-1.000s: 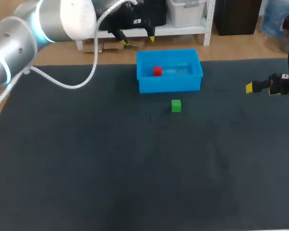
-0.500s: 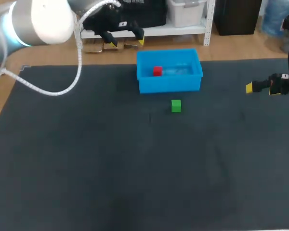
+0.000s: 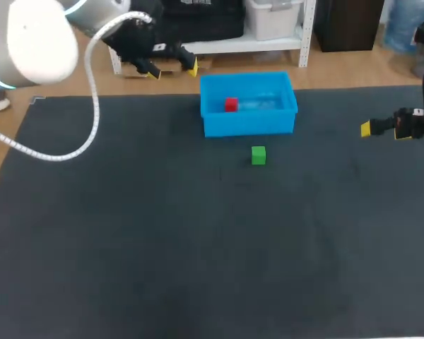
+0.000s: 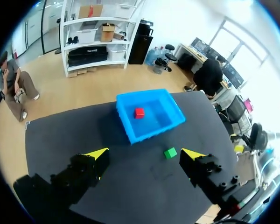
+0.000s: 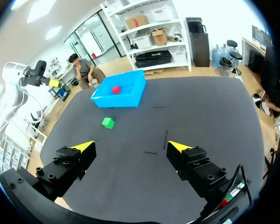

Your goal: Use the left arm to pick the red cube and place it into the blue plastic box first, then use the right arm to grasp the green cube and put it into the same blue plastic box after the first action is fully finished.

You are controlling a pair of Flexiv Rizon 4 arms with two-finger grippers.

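Note:
The red cube (image 3: 231, 104) lies inside the blue plastic box (image 3: 249, 124) at the table's far middle; the left wrist view shows the red cube (image 4: 139, 112) in the box (image 4: 150, 130) too. A green cube (image 3: 258, 155) sits on the dark mat just in front of the box. My left gripper (image 3: 171, 68) hangs open and empty, high beyond the table's far-left edge, left of the box. My right gripper (image 3: 367, 128) is at the right edge, well right of the green cube (image 5: 108, 122), open with nothing between its fingers (image 5: 179, 148).
The dark mat (image 3: 198, 240) covers the whole table, with only the box and green cube on it. My left arm's white cable (image 3: 92, 106) loops over the far-left corner.
My left arm has drawn back to the left, its gripper moving away from the box. The right arm, both cubes and the box have kept still.

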